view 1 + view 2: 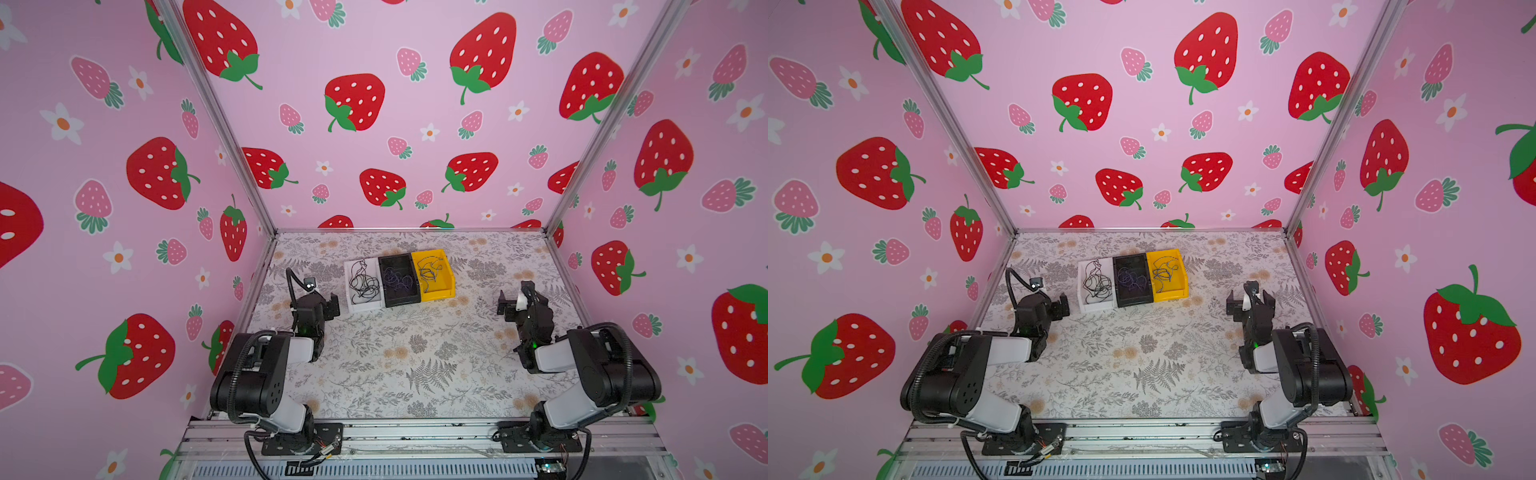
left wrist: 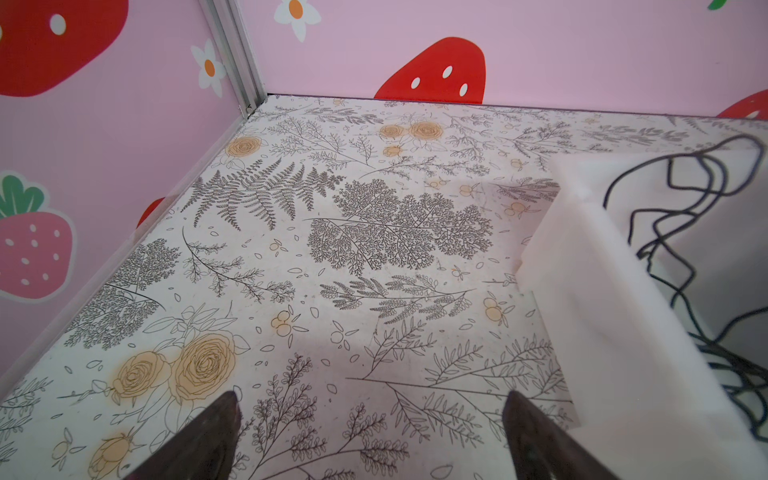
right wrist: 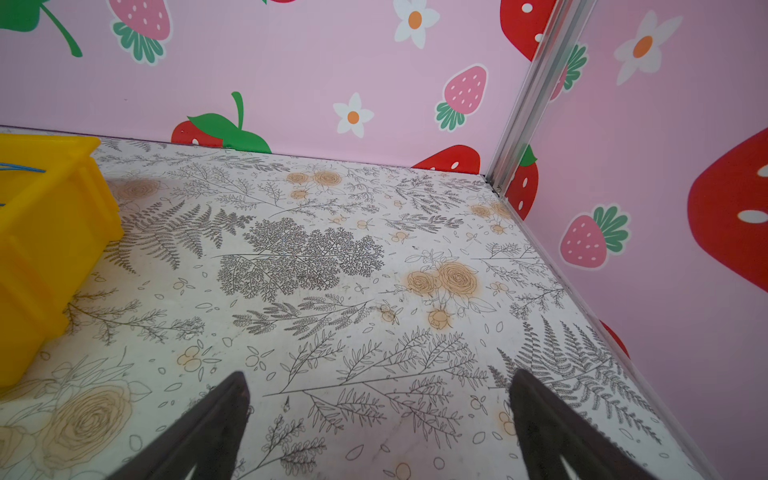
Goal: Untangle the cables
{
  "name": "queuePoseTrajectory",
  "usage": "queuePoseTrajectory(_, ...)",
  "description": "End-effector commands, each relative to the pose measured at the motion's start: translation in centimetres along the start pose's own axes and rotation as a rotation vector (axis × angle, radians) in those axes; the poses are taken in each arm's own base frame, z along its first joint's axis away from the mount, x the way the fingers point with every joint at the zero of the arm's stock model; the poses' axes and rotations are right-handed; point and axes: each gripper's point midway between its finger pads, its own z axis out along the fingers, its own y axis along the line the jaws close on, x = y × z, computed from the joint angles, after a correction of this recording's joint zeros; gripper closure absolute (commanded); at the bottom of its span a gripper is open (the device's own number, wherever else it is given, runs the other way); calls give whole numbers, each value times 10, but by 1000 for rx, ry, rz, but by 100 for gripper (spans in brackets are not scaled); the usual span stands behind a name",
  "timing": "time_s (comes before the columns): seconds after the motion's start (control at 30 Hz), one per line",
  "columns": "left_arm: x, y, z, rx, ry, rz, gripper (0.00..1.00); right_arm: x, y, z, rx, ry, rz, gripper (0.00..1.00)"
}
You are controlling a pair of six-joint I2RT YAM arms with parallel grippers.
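In both top views the cables sit coiled in three bins on the counter. The left hand and right hand gape empty. Left wrist: white bin just beside, so I'd dip in from above. Right wrist: yellow bin near.

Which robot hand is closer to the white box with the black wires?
Left. The left gripper hangs open right beside the near corner of the white box; the right gripper, also open, is far off, beyond the yellow box.
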Motion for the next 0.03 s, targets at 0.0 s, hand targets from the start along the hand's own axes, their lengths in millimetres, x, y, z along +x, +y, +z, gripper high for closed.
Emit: queuePoseTrajectory(0.0,-13,3,3,-16,-32,-13,1,-10,-4,2,0,-31,9,1)
